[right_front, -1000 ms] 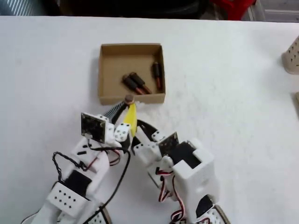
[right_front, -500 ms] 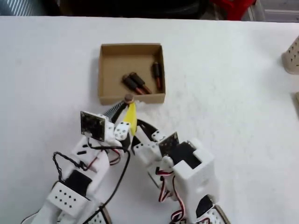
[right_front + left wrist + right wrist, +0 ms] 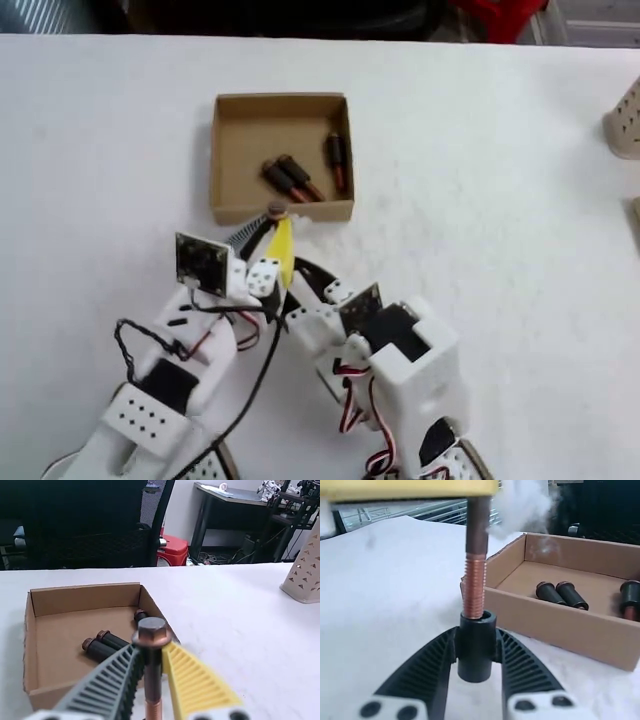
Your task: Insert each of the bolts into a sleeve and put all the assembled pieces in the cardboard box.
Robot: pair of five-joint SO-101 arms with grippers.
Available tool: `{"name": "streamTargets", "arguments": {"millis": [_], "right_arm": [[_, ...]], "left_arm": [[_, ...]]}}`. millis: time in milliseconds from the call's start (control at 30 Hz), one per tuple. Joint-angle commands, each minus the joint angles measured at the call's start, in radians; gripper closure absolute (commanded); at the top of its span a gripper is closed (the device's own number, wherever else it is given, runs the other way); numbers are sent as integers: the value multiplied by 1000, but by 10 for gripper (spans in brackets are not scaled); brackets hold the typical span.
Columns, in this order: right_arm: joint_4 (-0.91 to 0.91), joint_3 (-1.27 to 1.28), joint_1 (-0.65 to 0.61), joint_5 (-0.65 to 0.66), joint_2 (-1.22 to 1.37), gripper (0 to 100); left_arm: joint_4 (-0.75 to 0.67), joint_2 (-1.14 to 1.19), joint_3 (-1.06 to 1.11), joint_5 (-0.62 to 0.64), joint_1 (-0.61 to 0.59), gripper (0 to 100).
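My left gripper (image 3: 149, 672) is shut on a copper bolt (image 3: 151, 655), held upright with its hex head on top. Just under it, my right gripper (image 3: 476, 652) is shut on a black sleeve (image 3: 476, 645); the bolt's threaded tip (image 3: 474, 592) sits in the sleeve's mouth. In the high view both grippers meet by the near wall of the cardboard box (image 3: 228, 130), the bolt head (image 3: 276, 210) showing at the box edge. Three assembled pieces (image 3: 292, 178) lie inside the box.
A beige perforated holder (image 3: 624, 120) stands at the table's far right edge. White tabletop lies open to the right and left of the box. A black chair and a red object sit beyond the table's far edge.
The left arm's wrist has shifted slightly toward the right and up; the bolt stays between the fingers at the box's near wall. The right arm has not moved.
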Motion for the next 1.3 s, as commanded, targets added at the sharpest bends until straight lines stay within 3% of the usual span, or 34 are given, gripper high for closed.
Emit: {"name": "streamTargets", "arguments": {"millis": [0, 233, 633, 1167, 1267], "right_arm": [[-28, -2, -7, -3, -7, 981], [-28, -2, -2, -3, -7, 981], [-28, -2, 1, -2, -8, 981], [-27, -3, 13, -3, -13, 981], [-28, -3, 19, -3, -13, 981]], "left_arm": [[-78, 176, -92, 5, -21, 977], [-118, 229, -89, 5, -25, 978], [173, 10, -74, 5, -16, 977], [198, -35, -15, -49, 25, 977], [262, -36, -18, -51, 24, 977]]}}
